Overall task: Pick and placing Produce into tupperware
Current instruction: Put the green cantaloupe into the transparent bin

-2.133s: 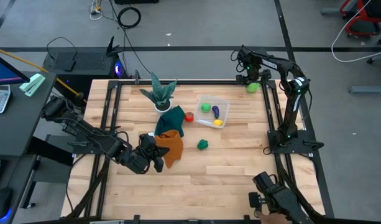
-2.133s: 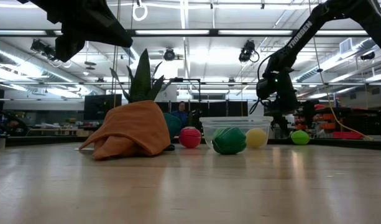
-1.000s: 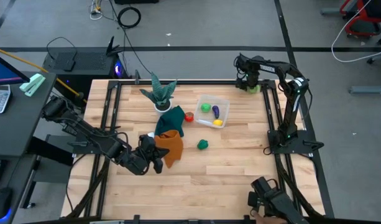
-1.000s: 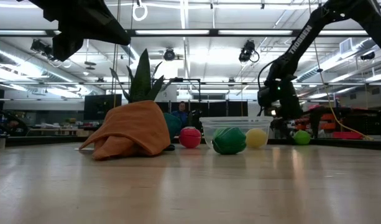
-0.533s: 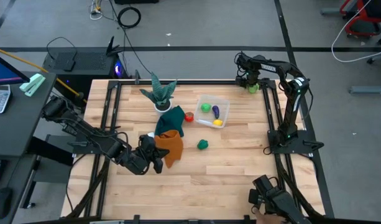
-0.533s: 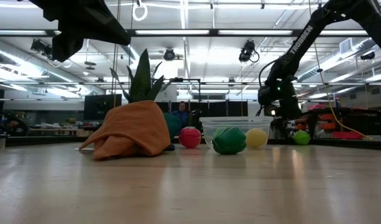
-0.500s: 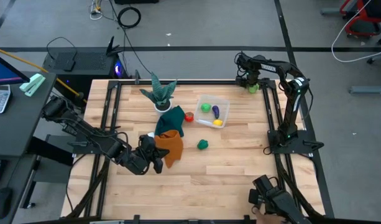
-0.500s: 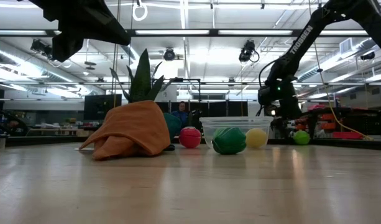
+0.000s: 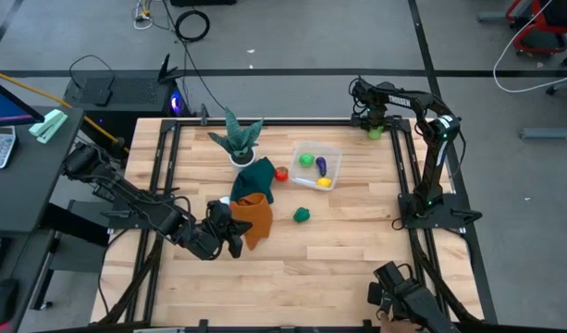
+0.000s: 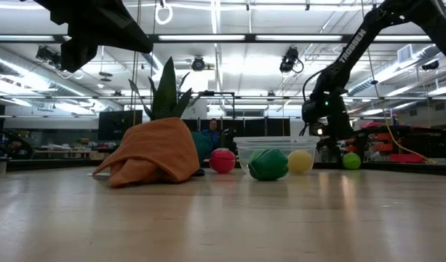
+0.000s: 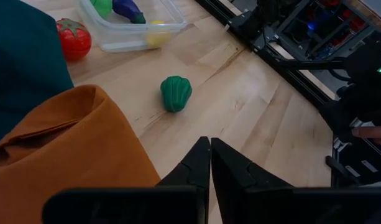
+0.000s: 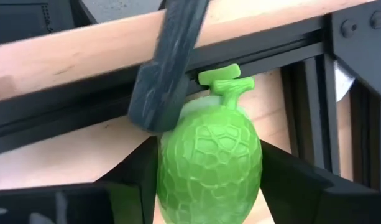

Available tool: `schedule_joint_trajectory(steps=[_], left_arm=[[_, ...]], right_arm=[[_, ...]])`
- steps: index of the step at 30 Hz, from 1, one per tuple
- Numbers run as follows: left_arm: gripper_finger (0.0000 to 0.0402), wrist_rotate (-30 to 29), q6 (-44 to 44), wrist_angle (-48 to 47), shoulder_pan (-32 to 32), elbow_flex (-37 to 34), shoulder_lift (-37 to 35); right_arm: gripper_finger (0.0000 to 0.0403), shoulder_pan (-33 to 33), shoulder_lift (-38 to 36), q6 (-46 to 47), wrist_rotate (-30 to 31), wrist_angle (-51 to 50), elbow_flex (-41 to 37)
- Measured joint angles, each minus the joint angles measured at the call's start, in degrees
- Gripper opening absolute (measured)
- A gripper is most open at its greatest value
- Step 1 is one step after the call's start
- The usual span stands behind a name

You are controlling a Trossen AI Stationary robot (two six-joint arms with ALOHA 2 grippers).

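Note:
A light green, net-patterned fruit [image 12: 209, 158] lies on the table's far right corner [image 9: 376, 131], stem toward the black frame rail. My right gripper [image 9: 374, 123] stands over it, fingers on both its sides. The clear tupperware [image 9: 331, 154] holds a green, a purple [image 9: 321, 166] and a yellow piece. A red tomato [image 9: 281, 173] sits left of it, and a dark green pepper [image 9: 301, 215] rests nearer. My left gripper [image 11: 210, 146] is shut on nothing and hovers by the orange cloth [image 9: 256, 217]. My right gripper pinches the light green fruit by its two opposite sides [image 12: 168, 171], one finger [image 12: 131, 183] on each. The fingers come steeply from above. The fruit lies on the wood by the frame rail, its stem [image 12: 220, 78] pointing away from the gripper.
A teal cloth [image 9: 257, 176] lies behind the orange one, and a spiky potted plant [image 9: 239, 139] stands at the far edge. Black frame rails [image 9: 405, 162] border the table. Bare wood spreads over the near half [image 9: 311, 268].

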Motion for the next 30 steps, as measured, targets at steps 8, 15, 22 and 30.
schedule_joint_trajectory(steps=[8, 15, 22, 30], left_arm=[[0.0016, 0.0, 0.4, -0.3, 0.0, 0.0, 0.0], [0.0024, 0.0, 0.9, -0.5, 0.0, 0.0, 0.0], [0.0013, 0.0, 1.6, -0.5, 0.0, 0.0, 0.0], [0.0021, 0.0, 2.4, -0.5, 0.0, 0.0, 0.0]], right_arm=[[0.0216, 2.0, -4.4, -1.4, -2.5, -1.4, 0.0], [0.0208, 3.7, -11.1, -2.6, -6.8, -4.2, 0.0], [0.0204, 7.2, -17.4, -5.3, -12.4, -12.0, 0.0], [0.0205, 12.8, -22.9, -6.4, -13.9, -17.3, 0.0]])
